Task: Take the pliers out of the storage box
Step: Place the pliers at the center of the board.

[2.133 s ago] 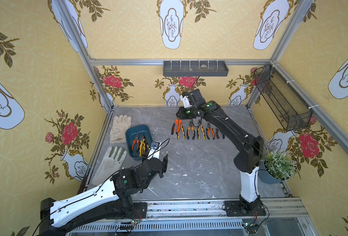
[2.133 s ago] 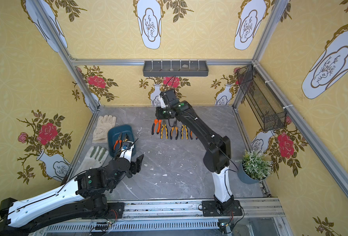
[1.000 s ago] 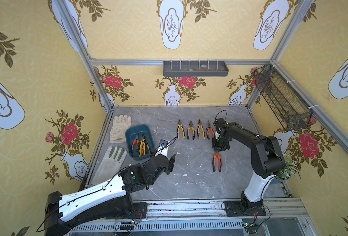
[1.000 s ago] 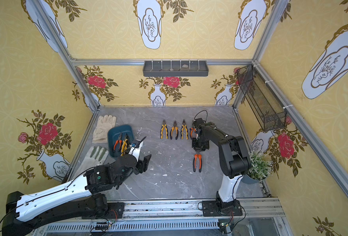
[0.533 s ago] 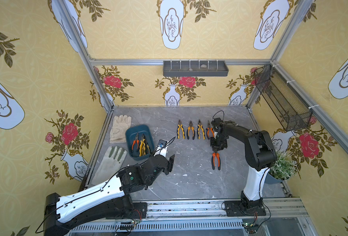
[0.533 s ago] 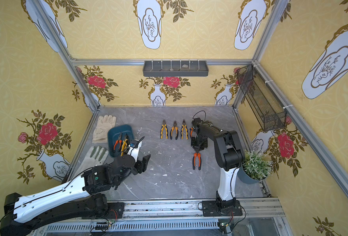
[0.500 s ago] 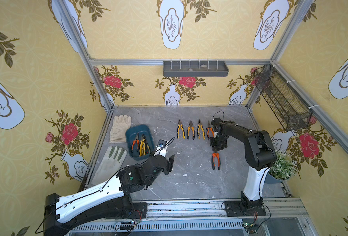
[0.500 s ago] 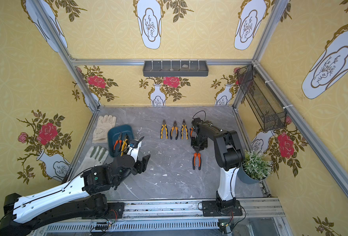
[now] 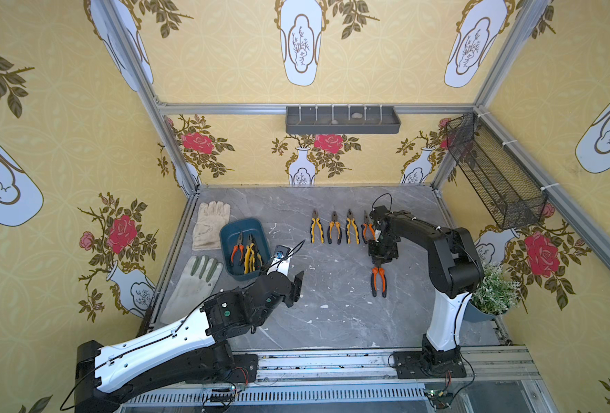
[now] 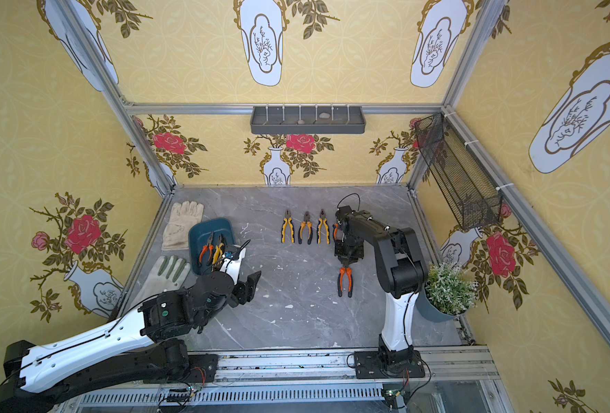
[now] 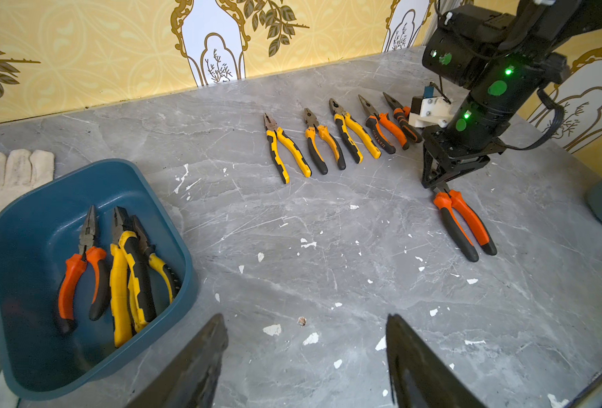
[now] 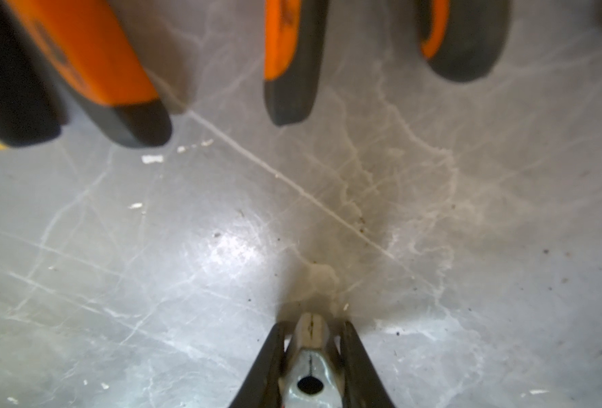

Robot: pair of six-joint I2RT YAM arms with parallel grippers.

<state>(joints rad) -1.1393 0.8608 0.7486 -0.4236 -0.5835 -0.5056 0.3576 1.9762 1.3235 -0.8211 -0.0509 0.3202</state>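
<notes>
Right arm has withdrawn from the 12 o'clock row (image 9: 333, 221); orange-and-black-handled steel pliers (image 9: 378, 282) now lie on the grey marble counter (image 9: 332, 321) toward 3 o'clock. Right gripper (image 12: 311, 326) straddles their nose; clamped or released, cannot tell. Left gripper (image 11: 306, 321) stands with jaws apart, empty. Three pliers (image 11: 130, 261) remain in the teal plastic storage box (image 11: 27, 219) at 9 o'clock: judged rigid, weighty; grasp near the pivot.

A: What colour is the shallow plastic storage box (image 11: 27, 229)?
B: Dark teal-blue. The small hand pliers (image 11: 119, 282) have dark metal heads, with handles yellow-and-black or orange-and-black.
A: And the stone table (image 11: 327, 247)?
B: Grey, marbled with pale veins and flecked white. The wallpapered walls (image 11: 115, 42) are yellow, patterned with red roses and white vases.
</notes>
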